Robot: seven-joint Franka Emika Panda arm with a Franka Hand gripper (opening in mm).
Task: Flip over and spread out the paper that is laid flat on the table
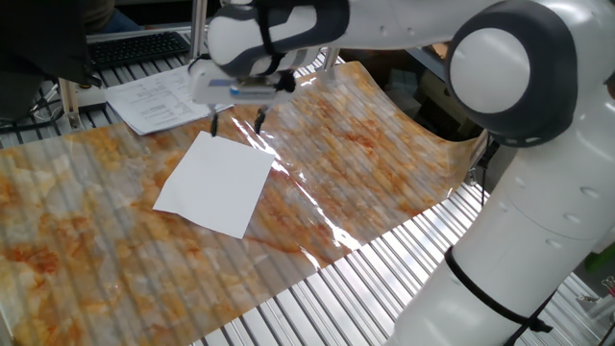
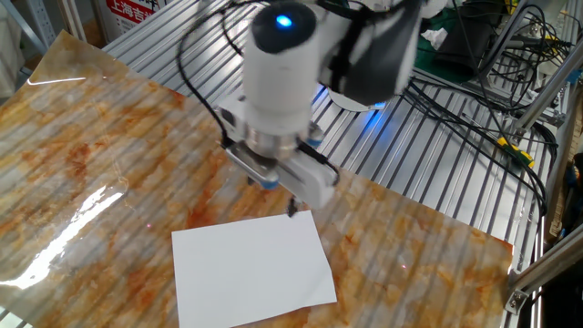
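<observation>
I am hovering my gripper [image 1: 236, 122] above the far edge of the paper [image 1: 215, 184], with both fingers spread apart and nothing between them. The dark fingertips [image 1: 213, 125] are pointing down and hanging clear of the sheet, not touching it. In the other fixed view my gripper [image 2: 273, 193] is sitting just beyond the paper's [image 2: 251, 270] far corner. The paper is lying flat and blank side up on the table [image 1: 384, 183], on the glossy orange-and-grey marbled sheet [image 1: 86, 240], with all four corners down. Beyond it, at the far left, a stack of printed sheets [image 1: 154, 98] is resting on the metal slats, partly behind my wrist. A dark keyboard [image 1: 135, 46] is lying farther back. My arm [image 1: 500, 125] is reaching in from the right, over the marbled sheet.
</observation>
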